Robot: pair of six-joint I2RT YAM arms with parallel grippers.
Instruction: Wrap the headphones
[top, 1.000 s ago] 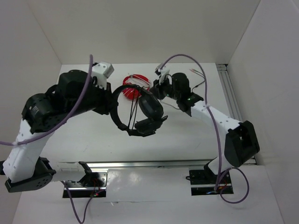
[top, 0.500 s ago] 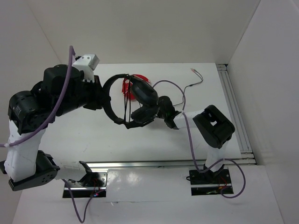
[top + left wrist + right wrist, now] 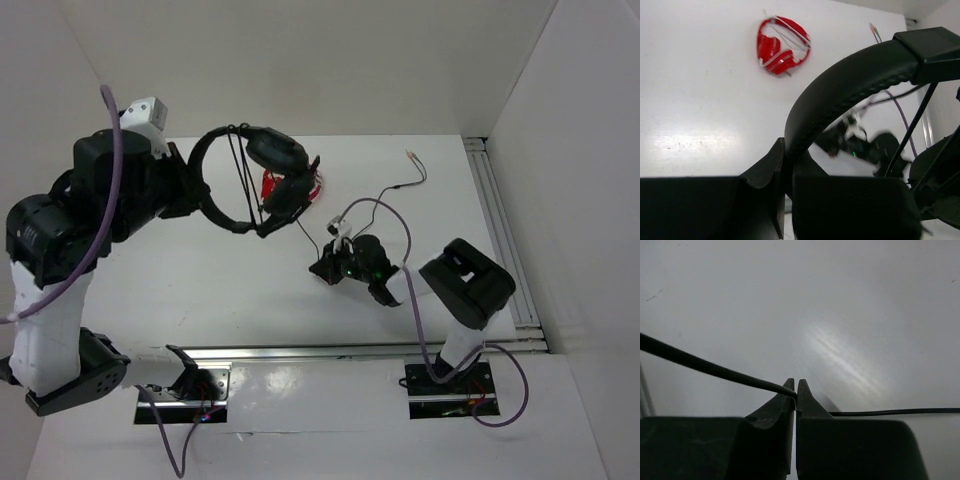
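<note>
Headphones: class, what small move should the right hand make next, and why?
Probably lift the cable up toward the headphones to lay a loop round them: the right hand is shut on the cable low over the table, while the left hand holds the headband up.

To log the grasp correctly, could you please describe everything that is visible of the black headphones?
The headphones are black over-ear ones, held in the air above the table. Their padded headband, leather-like with a stitched edge, is clamped in the shut left gripper. The two dark earcups sit close together on the side of the ring away from that gripper. Thin strands cross the ring, and the cable is pinched by the shut right gripper, low over the table.
</note>
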